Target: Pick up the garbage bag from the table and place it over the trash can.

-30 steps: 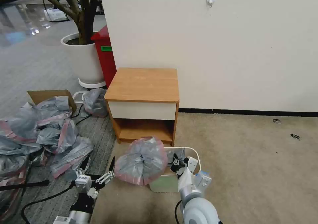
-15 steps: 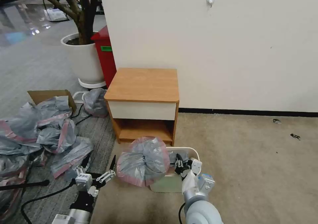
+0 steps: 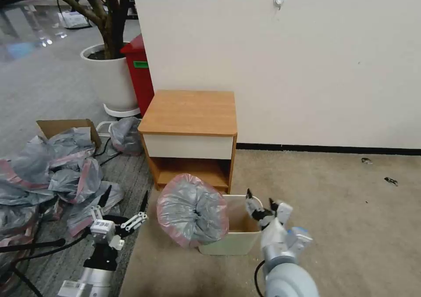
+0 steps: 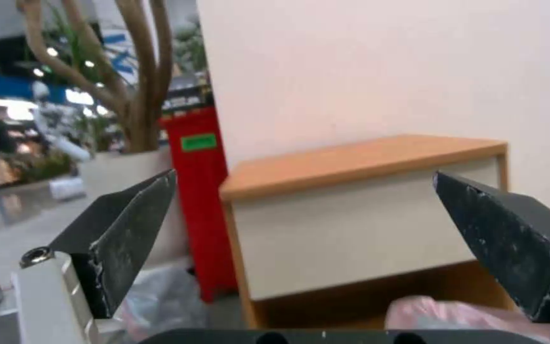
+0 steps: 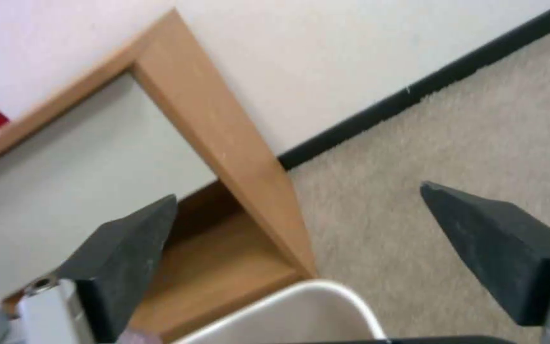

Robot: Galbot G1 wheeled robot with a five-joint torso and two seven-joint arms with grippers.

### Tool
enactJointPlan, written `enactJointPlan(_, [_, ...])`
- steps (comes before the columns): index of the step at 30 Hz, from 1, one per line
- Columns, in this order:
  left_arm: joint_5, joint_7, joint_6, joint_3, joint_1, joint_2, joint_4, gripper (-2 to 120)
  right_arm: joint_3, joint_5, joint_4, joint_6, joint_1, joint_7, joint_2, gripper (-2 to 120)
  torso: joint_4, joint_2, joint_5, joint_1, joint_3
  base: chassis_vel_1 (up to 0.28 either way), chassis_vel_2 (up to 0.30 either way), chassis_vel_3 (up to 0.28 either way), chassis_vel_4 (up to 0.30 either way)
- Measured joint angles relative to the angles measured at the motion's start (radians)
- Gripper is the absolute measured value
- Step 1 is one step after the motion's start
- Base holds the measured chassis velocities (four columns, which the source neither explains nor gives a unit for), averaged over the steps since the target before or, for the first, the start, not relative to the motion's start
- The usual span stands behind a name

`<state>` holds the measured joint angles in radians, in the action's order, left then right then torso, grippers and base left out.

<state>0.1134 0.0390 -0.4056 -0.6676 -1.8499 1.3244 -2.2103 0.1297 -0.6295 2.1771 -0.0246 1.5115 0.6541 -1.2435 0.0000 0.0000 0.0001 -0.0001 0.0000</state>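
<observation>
The garbage bag (image 3: 193,211), grey with a pink band, sits bunched in a ball against the left rim of the cream trash can (image 3: 230,244) on the carpet; the can's inside shows bare. A pink bit of the bag (image 4: 453,315) shows in the left wrist view. My right gripper (image 3: 260,198) hangs open over the can's far right corner, holding nothing; the can's rim (image 5: 326,291) lies below its fingers. My left gripper (image 3: 125,198) is open, apart from the bag on its right. The table (image 3: 190,110) stands behind the can with a bare top.
A heap of grey-and-pink bags (image 3: 52,174) and a cardboard box (image 3: 57,126) lie on the floor at left. A red bin (image 3: 139,75) and a white plant pot (image 3: 109,80) stand behind the table's left side. Open carpet (image 3: 342,209) lies to the right.
My right gripper has opened, let go of the bag and risen out of the can toward the right. The bag has sprung back into a ball at the can's left rim. The left gripper rose.
</observation>
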Motion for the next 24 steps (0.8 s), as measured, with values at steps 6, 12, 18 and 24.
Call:
enactJointPlan(6, [0.088,-0.033,0.209,0.03,0.028,-0.052,-0.119,100,0.012,0.012,0.004,0.012,0.011,-0.016,-0.021,100,0.0,0.0,-0.0001,0.0,0.0,0.0,0.0,0.0,0.0])
enactJointPlan(12, [0.467,0.034,0.683,0.03,0.081,-0.166,-0.237,100,-0.002,0.05,0.001,0.03,0.02,-0.036,-0.049,100,0.0,0.0,0.0001,0.0,0.0,0.0,0.0,0.0,0.0])
enactJointPlan(18, [0.626,-0.004,0.946,0.062,0.163,-0.216,-0.191,100,-0.009,0.102,-0.003,0.053,0.044,-0.059,-0.078,100,0.0,0.0,-0.0004,0.0,0.0,0.0,0.0,0.0,0.0])
enactJointPlan(24, [0.632,-0.026,0.996,0.128,0.224,-0.184,-0.131,100,-0.018,0.144,-0.005,0.075,0.077,-0.074,-0.099,100,0.0,0.0,-0.0001,0.0,0.0,0.0,0.0,0.0,0.0])
